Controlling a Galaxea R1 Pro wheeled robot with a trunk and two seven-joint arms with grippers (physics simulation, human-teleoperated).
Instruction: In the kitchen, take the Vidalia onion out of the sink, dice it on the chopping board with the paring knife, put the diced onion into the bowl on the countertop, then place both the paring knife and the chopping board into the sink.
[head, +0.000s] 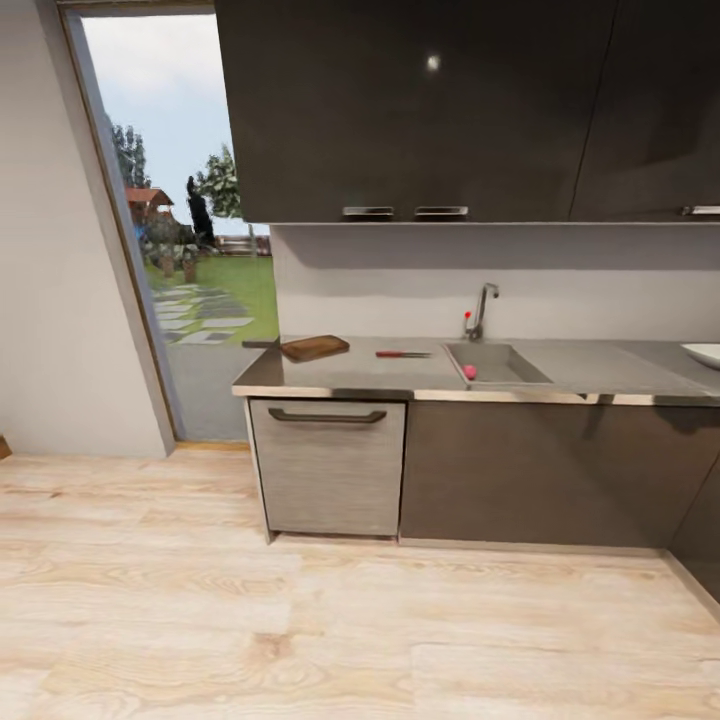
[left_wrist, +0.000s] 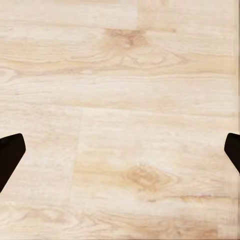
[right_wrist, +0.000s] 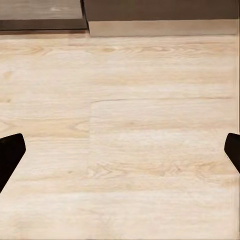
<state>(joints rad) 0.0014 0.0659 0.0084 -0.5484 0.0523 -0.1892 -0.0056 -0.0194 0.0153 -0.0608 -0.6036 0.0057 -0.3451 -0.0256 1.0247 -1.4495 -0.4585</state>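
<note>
The head view is looking across pale wood floor (head: 300, 620) at the kitchen table (head: 360, 372), with dark wall cabinets (head: 420, 110) hanging above it. The board (head: 315, 347) is lying on the table near its left end, close to an open doorway (head: 190, 230) that is showing a garden. The knife (head: 402, 353) is lying flat on the table between the board and the sink (head: 497, 363), apart from both. The onion (head: 470, 372) is sitting inside the sink, at its front left corner, and the tap (head: 483, 310) is standing behind the basin. The bowl (head: 704, 354) is resting on the table at the far right, cut off by the picture's edge. A drawer front (head: 328, 465) with a dark handle is sitting under the board's part of the table.

The left hand (left_wrist: 120, 150) is hanging over bare floor, its dark fingers (left_wrist: 9, 155) spread wide and holding nothing. The right hand (right_wrist: 120, 150) is likewise spread wide and empty over the floor, with the cabinet base (right_wrist: 160, 10) showing beyond it.
</note>
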